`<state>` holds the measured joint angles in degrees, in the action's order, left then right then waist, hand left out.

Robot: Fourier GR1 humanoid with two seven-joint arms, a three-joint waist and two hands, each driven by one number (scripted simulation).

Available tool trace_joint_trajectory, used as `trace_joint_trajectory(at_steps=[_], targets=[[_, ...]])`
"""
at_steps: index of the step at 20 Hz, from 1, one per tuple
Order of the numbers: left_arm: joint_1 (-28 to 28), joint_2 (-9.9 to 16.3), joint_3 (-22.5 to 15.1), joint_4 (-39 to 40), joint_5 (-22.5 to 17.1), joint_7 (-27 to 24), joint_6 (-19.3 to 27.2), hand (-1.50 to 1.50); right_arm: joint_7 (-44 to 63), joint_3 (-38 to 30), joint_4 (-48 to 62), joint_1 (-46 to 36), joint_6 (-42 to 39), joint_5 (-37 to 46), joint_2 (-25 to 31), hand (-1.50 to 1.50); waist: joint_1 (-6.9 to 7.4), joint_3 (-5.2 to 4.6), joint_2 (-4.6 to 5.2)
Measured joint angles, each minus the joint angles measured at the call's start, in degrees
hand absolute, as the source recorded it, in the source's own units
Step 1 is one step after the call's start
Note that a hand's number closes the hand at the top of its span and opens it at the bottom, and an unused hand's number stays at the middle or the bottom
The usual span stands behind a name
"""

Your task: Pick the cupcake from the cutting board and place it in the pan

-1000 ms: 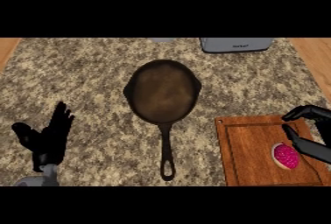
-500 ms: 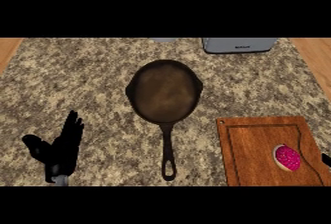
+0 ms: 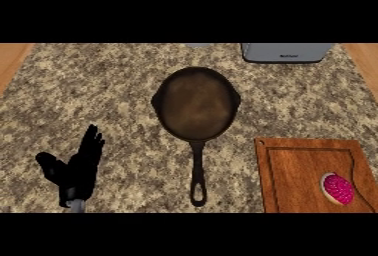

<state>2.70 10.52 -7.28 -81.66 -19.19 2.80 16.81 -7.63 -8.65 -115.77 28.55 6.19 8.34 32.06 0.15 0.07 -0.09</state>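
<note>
No text, brand, number or sign can be read. The only marking is a small dark smudge on the front of the grey rectangular appliance (image 3: 286,52) at the far edge of the speckled granite counter (image 3: 111,110); it may be a label, but its letters cannot be made out.

A kitchen: granite counter (image 3: 88,90), cast-iron pan (image 3: 196,105), wooden cutting board (image 3: 303,170).
</note>
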Motion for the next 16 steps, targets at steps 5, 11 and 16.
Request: trace_joint_trajectory(at_steps=[5,11,16], targets=[[-1.14,-0.36,-0.35,0.48,0.45,0.12,-0.11,0.0,12.78,2.22,0.89,-3.26,-6.79,6.86,9.45,-1.5,1.48,-0.1,0.46],[-1.88,-1.3,-1.2,0.51,1.41,1.6,0.74,0.0,26.59,7.84,2.35,-13.26,-16.64,10.61,15.13,-1.5,1.54,-0.02,0.34],[0.35,-1.16,-0.65,-1.54,1.22,2.01,0.26,0.0,29.64,12.61,9.27,-22.67,-22.0,13.88,14.2,-1.5,1.12,0.02,0.16]])
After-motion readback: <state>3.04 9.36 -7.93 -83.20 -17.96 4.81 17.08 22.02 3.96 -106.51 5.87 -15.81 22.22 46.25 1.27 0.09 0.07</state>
